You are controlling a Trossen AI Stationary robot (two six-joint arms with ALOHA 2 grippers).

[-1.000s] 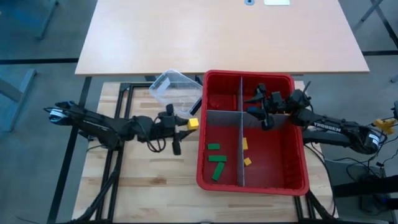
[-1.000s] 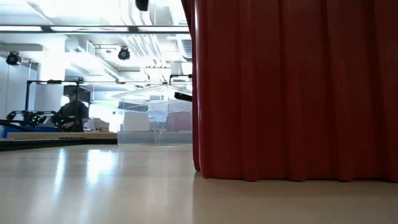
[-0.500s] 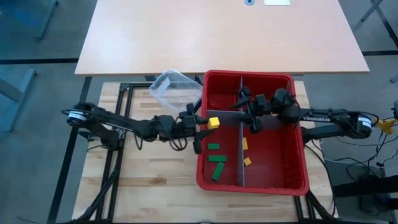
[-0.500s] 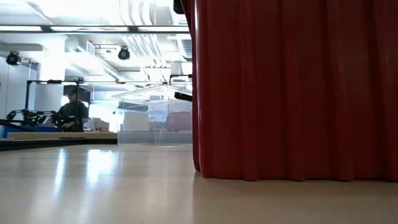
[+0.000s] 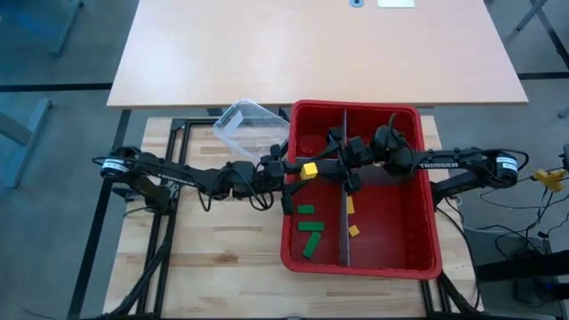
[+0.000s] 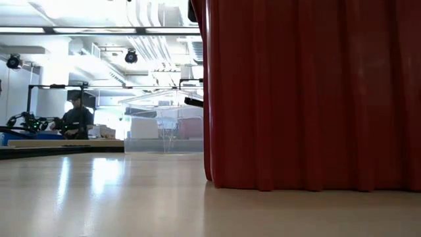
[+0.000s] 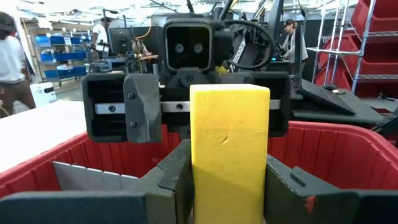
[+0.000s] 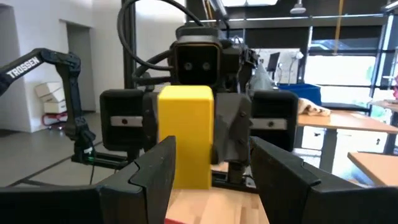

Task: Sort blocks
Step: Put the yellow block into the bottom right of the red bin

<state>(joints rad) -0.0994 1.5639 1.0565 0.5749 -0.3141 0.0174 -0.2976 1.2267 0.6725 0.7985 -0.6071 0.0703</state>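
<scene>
A yellow block (image 5: 308,169) hangs in the air over the red bin (image 5: 427,240), just above the grey divider panel (image 5: 345,227) near the bin's left wall. The left gripper (image 5: 298,172) has its fingers (image 7: 177,174) pinching the block from both sides. Directly opposite, the right gripper (image 5: 335,165) faces it across the block, its fingers (image 8: 155,165) spread apart but not yet around the yellow block. Down in the bin, three green blocks (image 5: 308,227) lie in the near-left compartment, and two more yellow blocks (image 5: 351,216) sit just right of the divider. A clear plastic tub (image 5: 250,129) rests on the tabletop (image 5: 209,253) beside the bin's far-left corner.
</scene>
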